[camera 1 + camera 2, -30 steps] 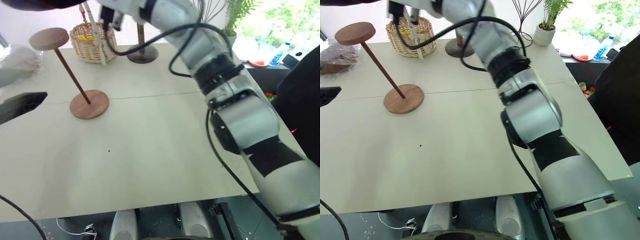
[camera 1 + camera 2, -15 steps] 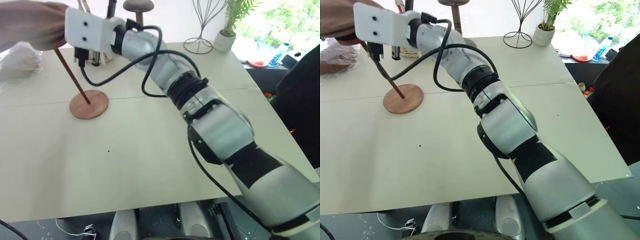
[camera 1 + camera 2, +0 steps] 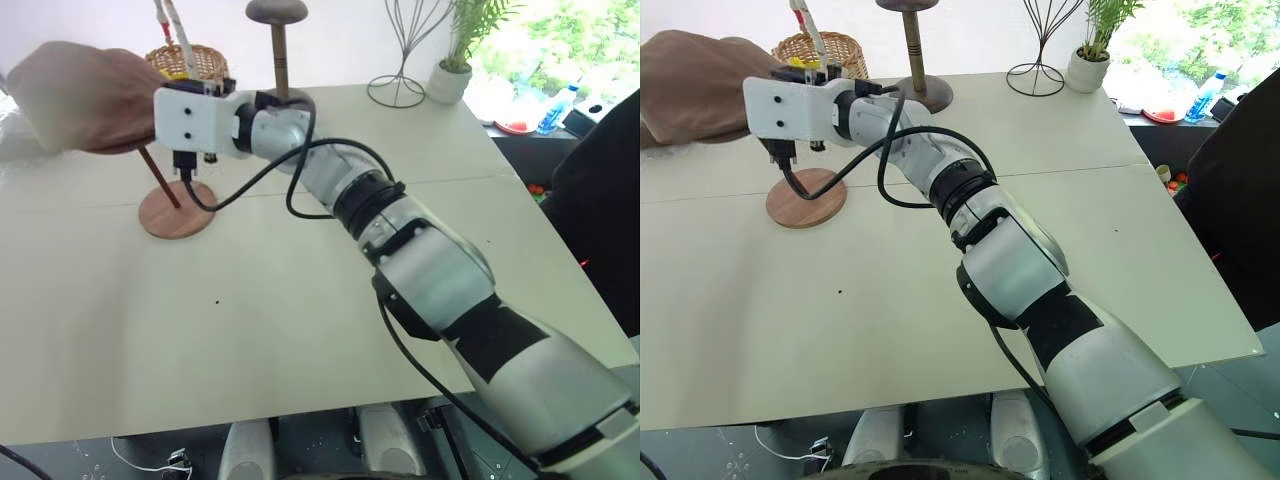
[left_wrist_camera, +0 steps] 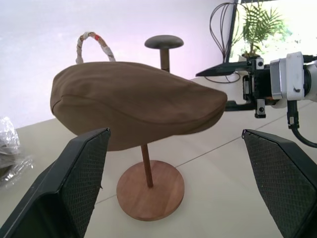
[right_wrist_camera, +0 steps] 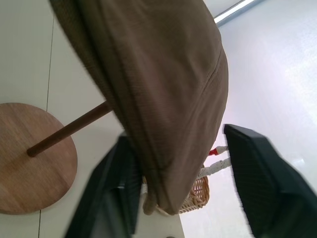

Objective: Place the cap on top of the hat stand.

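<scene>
Brown cap point(image 4: 133, 101) between right pincer point(image 4: 233, 89) fingers

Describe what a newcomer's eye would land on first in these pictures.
The soft brown fabric flat cap sits atop the reddish-brown wooden hat stand at the pale table's far left. The right gripper is at the cap's brim, fingers parted. Behind stand a woven wicker basket and a dark turned-post stand.

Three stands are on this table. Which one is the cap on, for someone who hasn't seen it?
On the pale table, look at its far left, in front of the wicker basket. The hat stand there wears the cap. It alone has a thin slanted rod on a flat reddish disc base.
</scene>
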Available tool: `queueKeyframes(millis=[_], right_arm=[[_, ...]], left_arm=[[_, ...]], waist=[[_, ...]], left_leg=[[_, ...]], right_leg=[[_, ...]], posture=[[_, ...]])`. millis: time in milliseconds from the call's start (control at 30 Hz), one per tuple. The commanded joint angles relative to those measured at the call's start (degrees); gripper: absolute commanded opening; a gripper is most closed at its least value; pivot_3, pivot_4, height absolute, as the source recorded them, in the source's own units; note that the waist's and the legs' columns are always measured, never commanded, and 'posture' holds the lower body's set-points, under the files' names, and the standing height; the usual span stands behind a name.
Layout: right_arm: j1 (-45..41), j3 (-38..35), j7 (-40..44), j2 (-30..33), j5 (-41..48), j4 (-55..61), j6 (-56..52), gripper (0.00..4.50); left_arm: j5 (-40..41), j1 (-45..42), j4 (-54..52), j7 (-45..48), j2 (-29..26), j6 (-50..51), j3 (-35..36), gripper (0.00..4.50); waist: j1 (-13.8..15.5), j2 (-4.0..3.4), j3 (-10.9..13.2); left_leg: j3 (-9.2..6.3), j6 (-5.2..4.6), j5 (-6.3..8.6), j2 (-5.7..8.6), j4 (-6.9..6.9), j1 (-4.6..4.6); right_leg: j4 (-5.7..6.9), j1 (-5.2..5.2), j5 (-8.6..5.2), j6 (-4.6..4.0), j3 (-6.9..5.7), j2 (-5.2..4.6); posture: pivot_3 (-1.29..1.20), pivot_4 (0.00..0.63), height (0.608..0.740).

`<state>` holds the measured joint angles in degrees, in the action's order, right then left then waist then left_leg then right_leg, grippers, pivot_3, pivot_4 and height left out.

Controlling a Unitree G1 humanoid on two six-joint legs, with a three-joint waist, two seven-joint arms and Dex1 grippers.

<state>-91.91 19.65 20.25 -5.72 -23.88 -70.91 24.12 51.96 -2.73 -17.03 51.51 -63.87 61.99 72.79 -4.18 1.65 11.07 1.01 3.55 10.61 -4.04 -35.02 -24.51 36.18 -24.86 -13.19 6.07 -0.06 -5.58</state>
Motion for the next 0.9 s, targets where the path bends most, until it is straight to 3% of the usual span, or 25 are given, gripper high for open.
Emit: queueKeyframes(millis=[33,300,500,667,800,900], right_arm=[[-1.3,-1.1,-0.6,0.1,1.2,3.7,1.2,4.46],[1.1,-0.9,1.8,2.1,1.7,7.1,1.8,4.49],[12.1,-0.2,12.9,7.7,4.1,24.2,-1.2,4.49],[16.9,-0.5,16.4,10.0,4.5,34.7,-7.1,4.49],[23.0,-3.4,24.6,14.2,10.4,48.2,-18.7,4.49],[28.0,-8.6,36.2,20.2,23.9,65.3,-43.8,4.49]], left_arm=[[1.4,-2.1,-1.1,-1.9,-1.4,-1.4,-1.5,4.5],[4.7,-7.7,-1.4,-5.7,-4.3,0.0,-7.9,4.5],[5.4,-8.6,-1.1,-3.5,-6.7,-1.4,-12.6,4.5],[4.1,-9.6,0.5,-0.9,-6.8,-4.5,-16.4,4.5],[2.4,-8.9,-0.4,2.8,-7.2,-7.7,-20.0,4.5],[-4.9,-6.5,-1.0,7.0,-10.0,-14.3,-23.9,4.5]], waist=[[0.0,0.0,0.0],[0.0,0.06,0.0],[0.2,0.12,-0.1],[-0.1,0.05,0.0],[0.5,0.08,0.0],[1.1,0.1,0.0]], left_leg=[[0.0,0.0,0.0,0.0,0.0,0.0],[0.0,0.0,0.0,0.0,0.01,0.0],[0.01,0.0,0.0,0.0,-0.05,0.0],[0.01,0.0,-0.01,-0.01,0.01,0.02],[0.01,0.0,-0.01,-0.03,0.04,-0.01],[0.02,0.01,-0.01,-0.03,-0.06,-0.04]], right_leg=[[0.0,0.0,0.0,0.0,0.0,0.0],[0.0,0.0,0.0,0.01,0.0,0.0],[-0.05,0.1,0.01,0.02,-0.01,0.0],[0.09,-0.04,0.03,0.05,-0.01,0.03],[0.08,-0.02,0.04,0.08,-0.01,0.05],[0.01,0.06,-0.01,-0.01,-0.01,0.05]], posture=[[0.0,0.15,0.728],[0.0,0.15,0.728],[0.0,0.15,0.728],[0.0,0.15,0.728],[0.0,0.15,0.728],[0.0,0.15,0.728]])
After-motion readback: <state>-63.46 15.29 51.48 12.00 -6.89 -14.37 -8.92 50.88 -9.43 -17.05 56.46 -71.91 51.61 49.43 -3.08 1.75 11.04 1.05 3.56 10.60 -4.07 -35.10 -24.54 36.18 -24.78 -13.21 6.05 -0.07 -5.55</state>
